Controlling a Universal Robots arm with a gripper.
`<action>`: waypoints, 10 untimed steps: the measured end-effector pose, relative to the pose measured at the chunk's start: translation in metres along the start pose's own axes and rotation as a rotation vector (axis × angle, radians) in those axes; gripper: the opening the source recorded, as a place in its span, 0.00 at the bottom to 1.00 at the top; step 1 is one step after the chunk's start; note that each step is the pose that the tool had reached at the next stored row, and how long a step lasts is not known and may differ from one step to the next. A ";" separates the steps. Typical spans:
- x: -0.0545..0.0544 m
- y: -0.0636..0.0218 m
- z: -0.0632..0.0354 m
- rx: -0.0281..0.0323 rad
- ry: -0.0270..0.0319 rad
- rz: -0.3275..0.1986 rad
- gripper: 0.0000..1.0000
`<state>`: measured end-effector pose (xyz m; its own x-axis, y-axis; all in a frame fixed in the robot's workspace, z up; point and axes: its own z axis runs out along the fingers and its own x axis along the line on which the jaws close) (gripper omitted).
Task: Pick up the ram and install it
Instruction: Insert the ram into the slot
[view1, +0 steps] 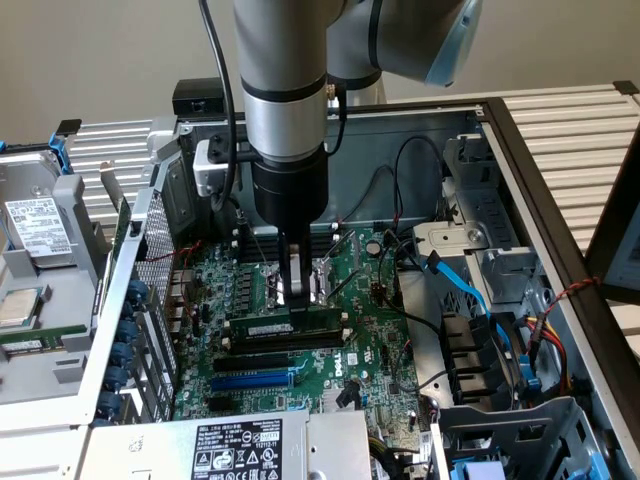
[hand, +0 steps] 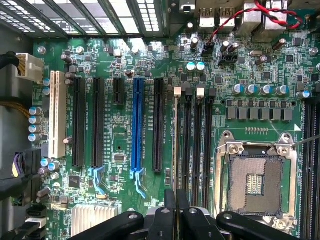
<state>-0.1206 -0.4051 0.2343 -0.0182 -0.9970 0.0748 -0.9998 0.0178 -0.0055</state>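
Gripper (view1: 297, 300) fingers, pinched nearly shut, clasp the top edge of the ram (view1: 285, 328), which stands on edge directly beneath them, its long axis parallel to the black memory slots (hand: 195, 150) beside the CPU socket (hand: 255, 182).

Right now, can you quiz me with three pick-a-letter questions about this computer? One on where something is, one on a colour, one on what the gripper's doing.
1. Where is the ram?
A. on the board, under the gripper
B. in the blue slot
C. outside the case

2. What colour is the ram?
A. red
B. green
C. white

3. How are the gripper's fingers?
A. wide open
B. closed on the ram
C. holding a cable

Answers:
1 A: it stands along the black slots, right below the fingers.
2 B: its long strip is green.
3 B: the fingers pinch together at its top edge.
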 end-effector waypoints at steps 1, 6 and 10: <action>0.000 0.0001 0.0000 0.0001 0.0000 0.000 0.13; 0.000 0.0007 -0.0042 0.0009 -0.0001 0.000 0.13; 0.000 0.0007 -0.0059 0.0031 -0.0003 0.009 0.13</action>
<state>-0.1213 -0.4049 0.2403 -0.0272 -0.9969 0.0744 -0.9996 0.0266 -0.0093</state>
